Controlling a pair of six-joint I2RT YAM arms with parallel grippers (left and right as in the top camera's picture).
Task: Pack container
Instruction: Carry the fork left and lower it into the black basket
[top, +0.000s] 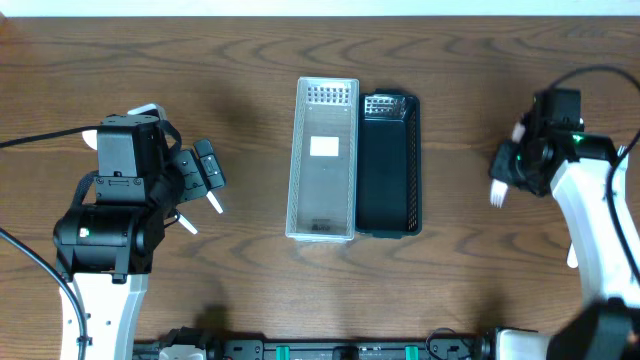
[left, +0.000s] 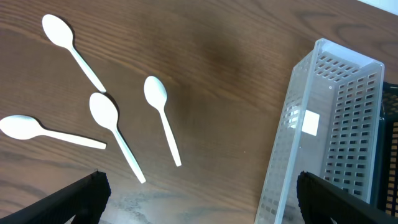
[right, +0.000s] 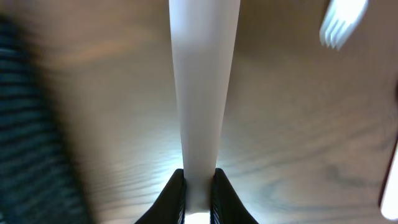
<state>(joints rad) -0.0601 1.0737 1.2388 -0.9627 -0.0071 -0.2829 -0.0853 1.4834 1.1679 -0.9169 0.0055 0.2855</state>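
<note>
At table centre I have the clear container (top: 322, 160), a long translucent tray, lengthwise away from me, with slotted walls, a perforated patch at the far end and a white label (top: 324, 147) on its floor. In the left wrist view it (left: 329, 124) sits at the right, upright, with rows of slots down its side. The black container (top: 390, 165) is the same shape with a slotted far end, and it sits touching the clear one's right side. The left gripper (top: 200, 178) hovers left of the trays and well apart from them. The wrist cam shows its jaws spread wide (left: 202, 183) with nothing between them. Four white plastic spoons (left: 115, 134) lie loose on the wood below it, three bowls toward the top of the frame and one toward the left, two of them nearly touching. The right gripper (right: 198, 186) is far right and well clear of the black tray. It is pinched tight on a flat white handle (right: 202, 93) that runs straight up out of frame, so I cannot tell what kind of head it has. White fork tines (right: 342, 23) show blurred at the upper right of that view, and overhead there is a white fork (top: 497, 195) just by the gripper. The table (top: 250, 300) is dark brown wood grain with a slight sheen. A pale strip runs along the far edge. A black rail (top: 340, 350) with green bits runs along the near edge.
</note>
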